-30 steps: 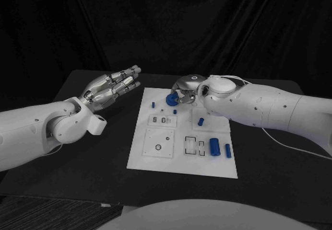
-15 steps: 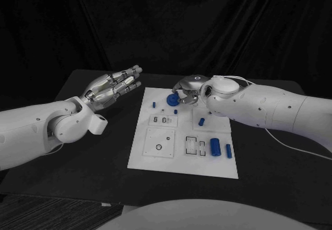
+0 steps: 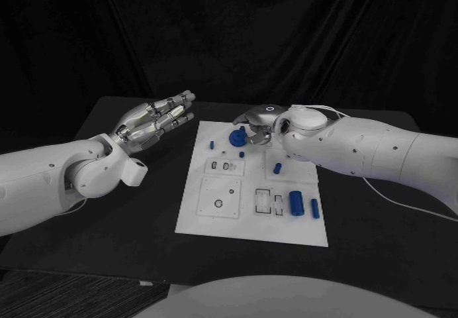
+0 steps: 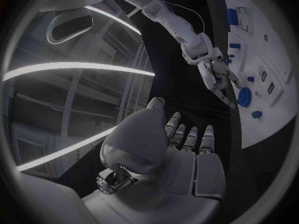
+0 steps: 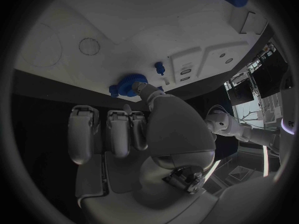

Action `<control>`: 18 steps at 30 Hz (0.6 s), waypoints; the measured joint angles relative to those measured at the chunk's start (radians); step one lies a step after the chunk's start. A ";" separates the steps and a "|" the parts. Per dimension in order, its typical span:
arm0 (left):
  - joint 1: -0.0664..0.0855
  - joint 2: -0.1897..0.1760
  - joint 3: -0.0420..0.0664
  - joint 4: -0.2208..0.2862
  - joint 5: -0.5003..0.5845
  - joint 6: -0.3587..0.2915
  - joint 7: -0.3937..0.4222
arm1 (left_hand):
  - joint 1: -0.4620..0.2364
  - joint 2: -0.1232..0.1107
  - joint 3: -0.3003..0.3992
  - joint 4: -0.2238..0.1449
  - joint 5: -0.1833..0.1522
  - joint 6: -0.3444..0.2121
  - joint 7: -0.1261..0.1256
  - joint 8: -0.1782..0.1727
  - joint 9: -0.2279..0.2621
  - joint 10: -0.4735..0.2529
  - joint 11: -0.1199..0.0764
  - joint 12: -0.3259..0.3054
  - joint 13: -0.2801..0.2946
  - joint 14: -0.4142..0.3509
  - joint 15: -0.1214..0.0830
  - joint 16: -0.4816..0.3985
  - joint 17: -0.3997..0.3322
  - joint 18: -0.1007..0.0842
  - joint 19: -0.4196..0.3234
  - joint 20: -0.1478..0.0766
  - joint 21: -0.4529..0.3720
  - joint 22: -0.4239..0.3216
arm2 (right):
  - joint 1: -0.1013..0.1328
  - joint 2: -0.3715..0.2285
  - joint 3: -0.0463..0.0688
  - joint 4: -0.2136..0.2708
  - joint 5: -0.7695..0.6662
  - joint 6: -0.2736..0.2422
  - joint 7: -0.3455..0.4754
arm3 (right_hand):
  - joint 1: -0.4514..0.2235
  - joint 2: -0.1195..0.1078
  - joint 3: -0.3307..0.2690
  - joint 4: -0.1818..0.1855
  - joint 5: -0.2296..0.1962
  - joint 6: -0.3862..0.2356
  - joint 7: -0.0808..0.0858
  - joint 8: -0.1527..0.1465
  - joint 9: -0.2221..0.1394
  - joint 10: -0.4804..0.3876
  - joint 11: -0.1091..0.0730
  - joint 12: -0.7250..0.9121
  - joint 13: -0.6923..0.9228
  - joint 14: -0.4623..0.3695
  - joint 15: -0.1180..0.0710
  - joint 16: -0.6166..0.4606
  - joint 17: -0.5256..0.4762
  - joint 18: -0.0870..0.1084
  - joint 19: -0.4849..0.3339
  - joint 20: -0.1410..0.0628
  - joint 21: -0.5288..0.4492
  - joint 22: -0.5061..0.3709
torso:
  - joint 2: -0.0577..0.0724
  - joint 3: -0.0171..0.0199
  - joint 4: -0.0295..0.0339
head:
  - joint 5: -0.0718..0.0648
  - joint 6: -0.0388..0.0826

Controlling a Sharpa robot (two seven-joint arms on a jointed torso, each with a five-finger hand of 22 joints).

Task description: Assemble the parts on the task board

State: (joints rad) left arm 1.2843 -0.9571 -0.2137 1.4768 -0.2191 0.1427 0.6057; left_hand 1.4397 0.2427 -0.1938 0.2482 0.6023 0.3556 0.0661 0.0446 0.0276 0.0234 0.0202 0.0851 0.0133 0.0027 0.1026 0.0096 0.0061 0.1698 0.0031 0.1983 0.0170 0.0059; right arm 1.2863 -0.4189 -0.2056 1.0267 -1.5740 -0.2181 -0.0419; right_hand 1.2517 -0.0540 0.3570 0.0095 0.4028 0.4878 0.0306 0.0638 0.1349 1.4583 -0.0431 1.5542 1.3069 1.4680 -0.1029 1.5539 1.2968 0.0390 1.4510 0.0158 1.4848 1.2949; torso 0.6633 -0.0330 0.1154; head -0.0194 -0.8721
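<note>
The white task board (image 3: 248, 225) lies in the middle of the black table. A round blue part (image 3: 235, 138) sits near its far edge. My right hand (image 3: 255, 121) hovers just beyond it with fingers mostly curled. In the right wrist view the thumb tip of my right hand (image 5: 143, 134) reaches the round blue part (image 5: 127, 86), and the fingers hold nothing. The left wrist view shows the right hand (image 4: 215, 72) pointing down at the round blue part (image 4: 244, 97). My left hand (image 3: 153, 122) is raised, flat and empty, left of the board.
Small blue pegs (image 3: 212, 142) (image 3: 241, 154) (image 3: 278, 167) stand on the board's far half. A blue cylinder (image 3: 296, 202) and a blue bar (image 3: 314, 209) lie near its right edge, beside rectangular slots. A white cable (image 3: 401, 199) trails behind the right arm.
My right hand has drawn back slightly from the round blue part, which stays on the board. The left hand has not moved.
</note>
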 measured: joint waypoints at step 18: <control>0.000 0.001 0.000 0.001 0.000 0.003 -0.002 | 0.007 0.007 0.000 0.000 0.000 0.000 0.000 0.000 0.000 0.000 0.000 0.000 0.000 0.005 0.005 0.000 0.000 0.000 0.000 0.000 0.000 0.000 | -0.008 0.011 0.000 -0.022 0.000 0.034 0.004 | 0.000 0.000 0.000 0.000 0.023 0.125 0.014 0.000 0.001 0.000 0.000 0.000 0.000 0.000 0.000 0.000 0.000 0.000 0.007 0.000 -0.016 0.000 | 0.000 -0.0003 0.0012 | -0.001 -0.001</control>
State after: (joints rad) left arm 1.2842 -0.9558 -0.2137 1.4775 -0.2191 0.1456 0.6041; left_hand 1.4463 0.2493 -0.1938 0.2482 0.6023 0.3556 0.0661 0.0447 0.0276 0.0235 0.0202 0.0851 0.0133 0.0076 0.1075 0.0096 0.0061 0.1699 0.0031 0.1984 0.0170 0.0060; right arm 1.2784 -0.4078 -0.2056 1.0051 -1.5735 -0.1845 -0.0378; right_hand 1.2512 -0.0540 0.3571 0.0097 0.4259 0.6131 0.0448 0.0640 0.1359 1.4581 -0.0429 1.5542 1.3069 1.4677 -0.1027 1.5539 1.2968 0.0390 1.4581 0.0159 1.4692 1.2949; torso 0.6634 -0.0333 0.1166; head -0.0208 -0.8727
